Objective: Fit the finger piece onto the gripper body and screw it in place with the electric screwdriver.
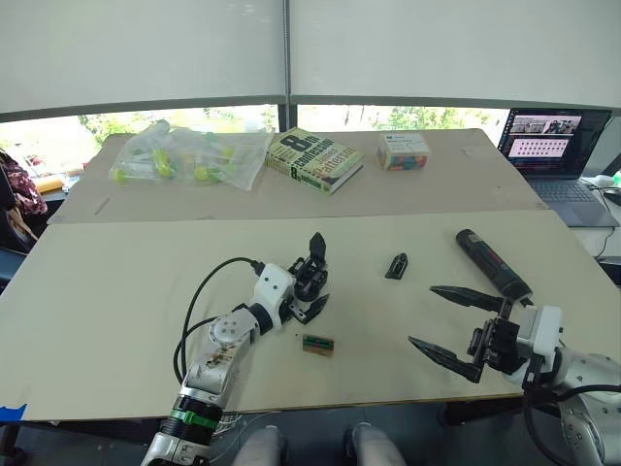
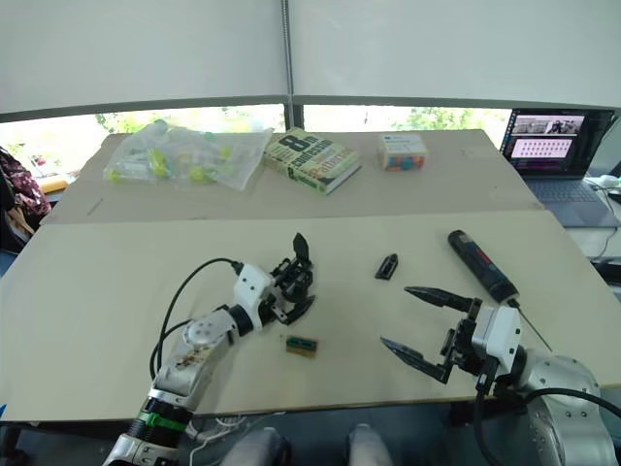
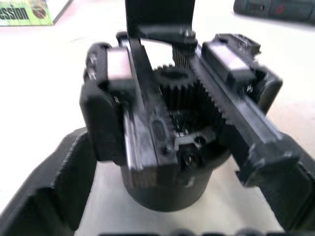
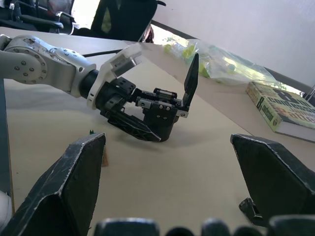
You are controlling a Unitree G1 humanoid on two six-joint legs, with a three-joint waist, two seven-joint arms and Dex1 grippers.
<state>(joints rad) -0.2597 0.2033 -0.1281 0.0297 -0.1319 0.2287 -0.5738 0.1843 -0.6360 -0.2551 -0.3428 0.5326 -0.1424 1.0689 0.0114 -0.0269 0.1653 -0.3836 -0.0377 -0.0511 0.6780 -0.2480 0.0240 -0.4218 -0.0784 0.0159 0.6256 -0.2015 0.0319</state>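
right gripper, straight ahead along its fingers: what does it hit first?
Likely the gripper body, standing upright between the left gripper's open fingers. The right gripper is open and points across bare table toward it. The finger piece seems off that line; depth is unclear.

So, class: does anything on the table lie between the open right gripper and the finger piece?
Nothing visible does. The right gripper is open, and bare table runs from it to the finger piece. The electric screwdriver lies off to the side.
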